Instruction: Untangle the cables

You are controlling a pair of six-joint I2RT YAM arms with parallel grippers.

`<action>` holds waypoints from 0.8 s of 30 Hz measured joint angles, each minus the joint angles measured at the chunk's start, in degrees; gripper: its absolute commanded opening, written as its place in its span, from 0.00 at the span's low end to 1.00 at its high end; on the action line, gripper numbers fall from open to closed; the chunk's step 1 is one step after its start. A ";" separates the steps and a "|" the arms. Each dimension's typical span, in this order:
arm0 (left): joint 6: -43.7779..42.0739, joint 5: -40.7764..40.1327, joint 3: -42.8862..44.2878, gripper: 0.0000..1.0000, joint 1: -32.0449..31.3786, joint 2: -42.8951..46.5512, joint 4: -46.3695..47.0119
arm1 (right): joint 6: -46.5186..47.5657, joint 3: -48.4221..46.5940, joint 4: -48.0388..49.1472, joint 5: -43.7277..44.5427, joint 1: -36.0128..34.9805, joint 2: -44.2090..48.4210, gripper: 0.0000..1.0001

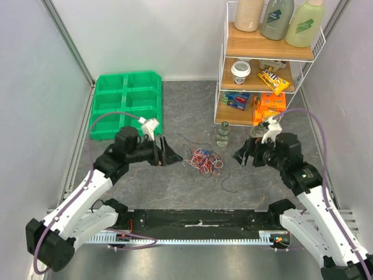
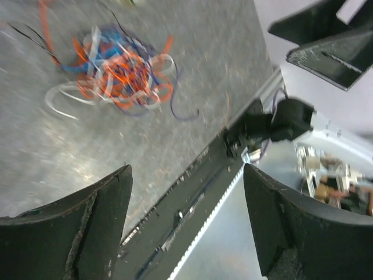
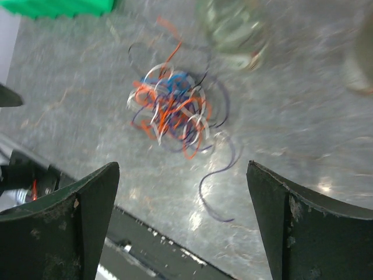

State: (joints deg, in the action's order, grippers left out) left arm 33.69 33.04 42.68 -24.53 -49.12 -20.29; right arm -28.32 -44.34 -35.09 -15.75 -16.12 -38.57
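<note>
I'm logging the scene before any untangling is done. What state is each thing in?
cables: one loose tangle, in neither claw.
left claw: open, empty, left of the tangle.
right claw: open, empty, right of the tangle.
green tray: compartments look empty.
small jar: upright, beyond the tangle.
cup: upright, lid on.
bottles: upright.

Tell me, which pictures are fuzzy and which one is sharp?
Top external view: sharp, the cables show as crisp thin strands. Left wrist view: smeared, the tangle's colours run together. Right wrist view: blurred too, the clear bottle is a fuzzy blob, and light glares off the table.
</note>
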 measured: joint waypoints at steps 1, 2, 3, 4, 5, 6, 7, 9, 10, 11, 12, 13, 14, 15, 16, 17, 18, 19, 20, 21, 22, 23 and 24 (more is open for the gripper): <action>0.72 -0.26 -1.22 0.79 -2.56 -1.07 0.76 | -1.03 1.77 0.94 -0.39 -1.88 -0.13 0.93; 1.31 -0.72 -2.10 0.76 -5.18 -2.05 1.49 | -2.29 3.58 2.05 -0.46 -4.20 -0.02 0.91; 1.75 -1.44 -2.67 0.74 -7.34 -2.99 2.29 | -3.30 4.98 2.99 -0.52 -6.08 0.09 0.89; 2.10 -1.92 -2.89 0.73 -9.44 -4.26 3.06 | -4.55 6.58 4.57 -0.50 -8.37 0.24 0.88; 2.36 -2.58 -2.89 0.72 -11.15 -5.84 4.04 | -5.86 8.33 6.38 -0.28 -10.73 0.31 0.87; 2.54 -3.10 -2.89 0.70 -12.20 -7.37 5.14 | -7.23 10.16 8.13 0.17 -13.35 0.15 0.87; 2.58 -3.82 -2.89 0.69 -12.94 -9.14 6.16 | -8.31 11.61 9.53 0.79 -15.69 -0.24 0.86; 2.62 -5.70 -2.62 0.66 -13.60 -13.07 7.63 | -10.38 14.53 12.26 3.21 -21.20 -1.97 0.86; 2.62 -6.58 -2.32 0.66 -13.79 -15.21 8.13 | -11.15 15.43 13.35 4.42 -23.50 -3.08 0.85; 2.60 -7.45 -2.01 0.65 -13.86 -16.87 8.50 | -11.87 16.20 14.51 5.90 -25.90 -4.79 0.84; 2.60 -8.09 -1.55 0.65 -13.88 -19.02 8.83 | -12.37 16.63 15.28 7.13 -27.58 -6.12 0.82; 2.60 -9.09 -1.07 0.64 -13.92 -21.00 9.25 | -12.92 16.94 16.00 8.50 -29.38 -7.65 0.81; 2.56 -9.57 -0.72 0.62 -13.92 -22.71 9.81 | -13.29 17.03 16.70 9.75 -30.53 -8.79 0.79; 2.49 -10.25 -0.17 0.60 -13.94 -24.46 10.21 | -13.73 17.14 17.66 10.97 -31.32 -9.70 0.78; 2.38 -10.64 0.52 0.60 -13.97 -26.14 10.43 | -14.03 17.27 18.49 11.93 -31.63 -10.12 0.76; 2.14 -11.13 1.44 0.60 -13.97 -27.78 10.43 | -14.36 17.51 19.37 13.05 -31.78 -10.27 0.74; 1.81 -11.91 2.51 0.59 -14.03 -29.24 10.45 | -14.78 17.88 20.41 14.12 -31.78 -10.25 0.73; 1.55 -12.31 3.34 0.60 -14.08 -30.29 10.56 | -15.15 18.18 21.22 14.82 -31.78 -10.21 0.71; 1.22 -13.25 4.55 0.60 -14.12 -31.52 10.58 | -15.52 18.60 22.25 15.74 -31.78 -10.19 0.69; 0.96 -13.66 5.33 0.63 -14.12 -32.28 10.67 | -15.87 19.19 23.41 16.57 -31.78 -10.12 0.68; 0.61 -14.25 6.54 0.68 -14.12 -33.31 10.67 | -16.17 19.91 24.68 17.20 -31.78 -10.03 0.67; 0.22 -14.75 7.28 0.71 -14.12 -34.03 10.84 | -16.33 20.48 25.57 17.57 -31.78 -10.03 0.66; -0.42 -15.34 8.35 0.72 -14.12 -35.15 11.04 | -16.61 21.22 27.04 17.94 -31.78 -10.16 0.66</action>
State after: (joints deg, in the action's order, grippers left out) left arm 33.28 17.69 51.03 -38.65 -84.27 -9.26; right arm -44.93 -23.11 -8.05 2.20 -47.90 -48.73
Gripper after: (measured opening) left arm 0.661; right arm 0.674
